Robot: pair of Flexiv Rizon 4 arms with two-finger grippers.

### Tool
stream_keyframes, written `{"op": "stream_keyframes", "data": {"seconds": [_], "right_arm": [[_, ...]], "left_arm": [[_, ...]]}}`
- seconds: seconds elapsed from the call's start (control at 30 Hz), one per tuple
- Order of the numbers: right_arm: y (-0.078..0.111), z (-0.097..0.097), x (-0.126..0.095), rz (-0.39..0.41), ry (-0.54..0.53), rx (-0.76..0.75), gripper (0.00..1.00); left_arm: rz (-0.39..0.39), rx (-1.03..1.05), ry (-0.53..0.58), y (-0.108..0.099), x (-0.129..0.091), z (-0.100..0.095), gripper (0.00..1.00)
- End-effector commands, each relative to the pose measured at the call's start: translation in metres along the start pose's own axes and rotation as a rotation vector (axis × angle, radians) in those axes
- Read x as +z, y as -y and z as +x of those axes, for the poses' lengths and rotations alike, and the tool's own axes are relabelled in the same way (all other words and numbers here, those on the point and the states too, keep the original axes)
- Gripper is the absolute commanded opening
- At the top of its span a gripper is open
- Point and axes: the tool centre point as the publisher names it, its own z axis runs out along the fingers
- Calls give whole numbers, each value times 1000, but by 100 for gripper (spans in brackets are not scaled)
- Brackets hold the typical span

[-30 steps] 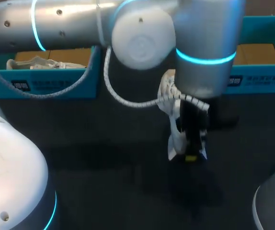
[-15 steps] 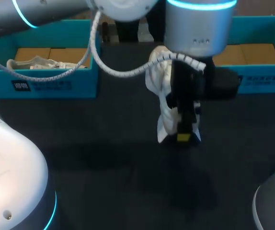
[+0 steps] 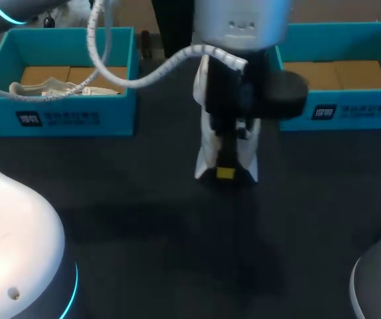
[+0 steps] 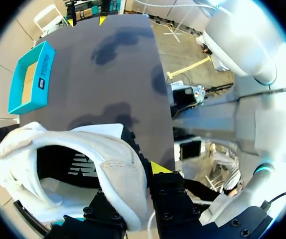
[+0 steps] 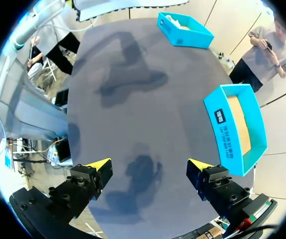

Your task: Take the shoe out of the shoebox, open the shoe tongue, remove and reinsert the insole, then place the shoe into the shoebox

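A white shoe (image 3: 212,143) with a black lining hangs above the middle of the dark table, toe end down. My left gripper (image 3: 225,171) is shut on it from above; the arm comes in from the back left. In the left wrist view the shoe (image 4: 83,164) opens toward the camera, and my left gripper (image 4: 135,196) pinches its collar wall between both fingers. One teal shoebox (image 3: 64,80) stands at the back left, another (image 3: 340,73) at the back right. My right gripper (image 5: 148,167) stands open over bare table, holding nothing.
The back-left box holds a white shoe (image 3: 51,88) on a cardboard floor. In the right wrist view one teal box (image 5: 237,124) lies ahead and to the side of the open fingers, and the other (image 5: 185,29) sits far across the table.
My left arm has carried the shoe toward the back of the table and a little to the left. The grip stays the same. The right gripper has not changed.
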Motion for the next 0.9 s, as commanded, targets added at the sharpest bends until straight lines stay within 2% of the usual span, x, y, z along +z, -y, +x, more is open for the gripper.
{"op": "stream_keyframes", "data": {"seconds": [0.03, 0.23, 0.47, 0.67, 0.9], "right_arm": [[-1, -2, 1, 2, -3, 1, 100], [-1, -2, 1, 2, -3, 1, 100], [-1, -2, 1, 2, -3, 1, 100], [-1, -2, 1, 2, -3, 1, 100], [-1, -2, 1, 2, -3, 1, 100]], "left_arm": [[20, 23, -9, -26, -4, -10, 0], [-16, 47, -22, -60, -2, -30, 0], [-66, 90, -19, -103, -14, -57, 0], [-82, 91, -1, -138, -31, -84, 0], [-101, 97, 1, -182, -33, -121, 0]]}}
